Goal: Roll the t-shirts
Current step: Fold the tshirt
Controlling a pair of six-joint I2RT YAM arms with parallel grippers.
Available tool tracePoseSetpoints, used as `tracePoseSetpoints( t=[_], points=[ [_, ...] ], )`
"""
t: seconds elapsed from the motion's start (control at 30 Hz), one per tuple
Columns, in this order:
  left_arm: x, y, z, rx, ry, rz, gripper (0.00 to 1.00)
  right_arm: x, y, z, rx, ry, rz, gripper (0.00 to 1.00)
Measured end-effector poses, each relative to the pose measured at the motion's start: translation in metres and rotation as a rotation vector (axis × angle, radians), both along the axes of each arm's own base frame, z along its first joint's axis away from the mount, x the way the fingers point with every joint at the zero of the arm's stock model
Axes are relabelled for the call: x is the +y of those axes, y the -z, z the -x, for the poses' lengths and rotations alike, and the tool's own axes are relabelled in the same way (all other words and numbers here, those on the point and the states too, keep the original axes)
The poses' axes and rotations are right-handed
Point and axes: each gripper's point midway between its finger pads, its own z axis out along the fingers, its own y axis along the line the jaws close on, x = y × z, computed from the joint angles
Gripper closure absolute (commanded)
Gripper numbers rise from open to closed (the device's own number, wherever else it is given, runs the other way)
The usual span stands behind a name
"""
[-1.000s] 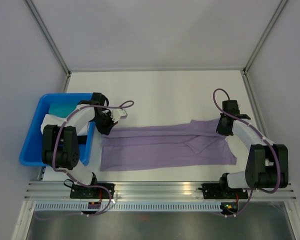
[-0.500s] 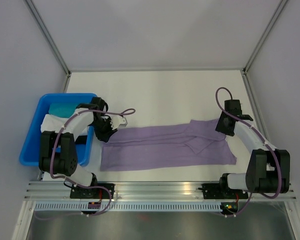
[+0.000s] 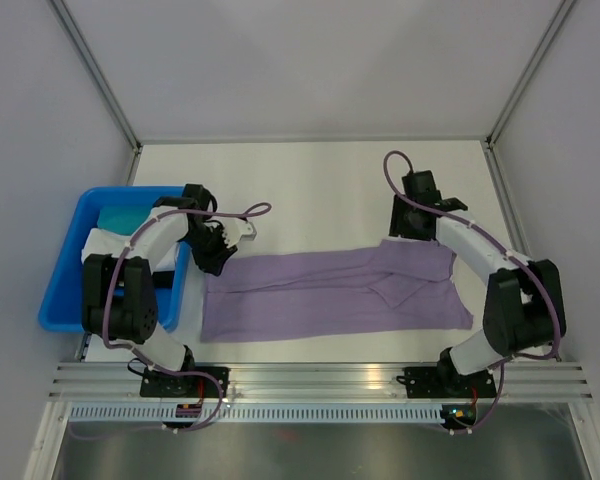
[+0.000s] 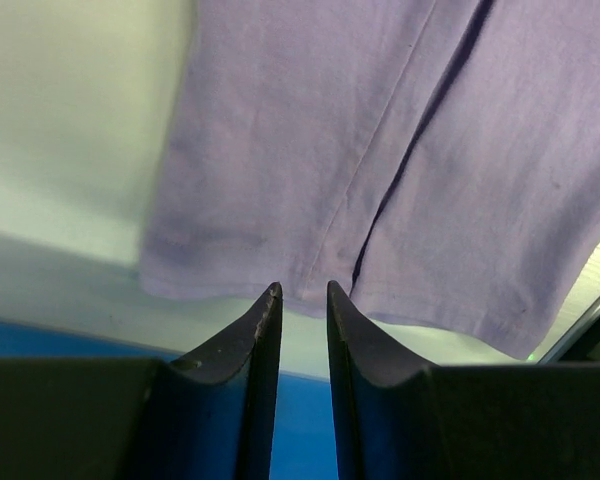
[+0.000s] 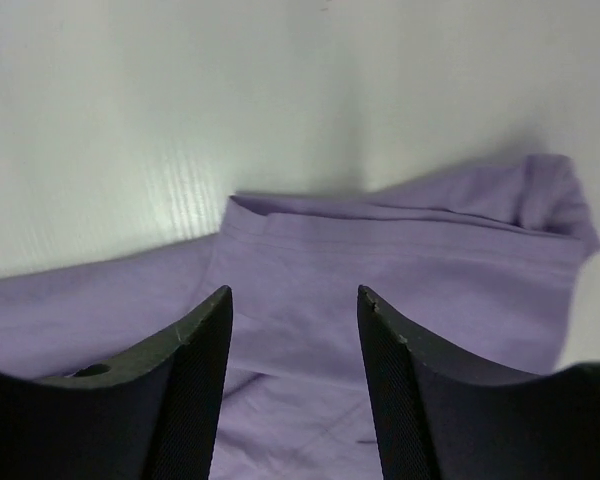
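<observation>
On my far left sits a blue rectangular plastic bin [image 3: 58,292] holding a teal cloth bundle [image 3: 120,215] and a white cloth bundle [image 3: 100,242]. The left arm reaches over the bin's right wall.

The left gripper [image 4: 301,290] has its dark fingers only narrowly parted, with nothing between them. In its wrist view, the straight left edge of the plain lavender short-sleeved t-shirt [image 3: 320,295] lies just past the fingertips and the cloth spreads away ahead of them. I cannot tell whether the tips touch the fabric. From above, this gripper [image 3: 213,262] stands at the shirt's far left corner.

The shirt lies flat on the white table [image 3: 310,180], folded into a long band. Its long axis runs left to right across my view. The straight, neat end points left. The right end is more rumpled, with a flap folded over it.

The right gripper [image 5: 295,292] is spread wide and holds nothing. In its wrist view, a folded edge of the shirt [image 5: 400,270] shows between and just beyond the fingers, with a bunched corner off to one side. From above, this gripper [image 3: 405,226] stands at the shirt's far edge, well left of the far right corner.
</observation>
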Motion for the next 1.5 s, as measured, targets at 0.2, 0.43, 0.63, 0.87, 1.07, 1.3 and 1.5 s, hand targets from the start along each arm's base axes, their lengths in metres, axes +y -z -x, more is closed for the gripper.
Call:
tracePoseSetpoints(
  t=[0.2,0.43,0.63,0.87,1.07,1.3,1.5],
  points=[
    [-0.002,0.011,-0.003,0.02,-0.066,0.001,0.71,0.033,0.046,-0.009,0.119,-0.069,0.053,0.42],
    [-0.003,0.031,-0.002,0.043,-0.148,-0.025,0.71,0.027,0.078,-0.014,0.181,-0.041,0.109,0.67],
    [0.0,0.052,0.013,0.092,-0.183,-0.054,0.71,0.032,0.079,-0.017,0.146,-0.033,0.099,0.87],
    [0.0,0.052,0.012,0.091,-0.203,-0.053,0.72,0.035,0.078,-0.017,0.135,-0.037,0.094,1.0],
    [0.0,0.052,0.012,0.093,-0.207,-0.054,0.72,0.037,0.071,-0.009,0.12,-0.04,0.107,1.0],
    [0.0,0.052,0.012,0.093,-0.21,-0.056,0.72,0.038,0.052,0.008,0.073,-0.031,0.078,1.0],
    [0.0,0.053,0.011,0.092,-0.211,-0.056,0.72,0.03,0.064,0.041,0.107,0.001,0.047,1.0]
  ],
)
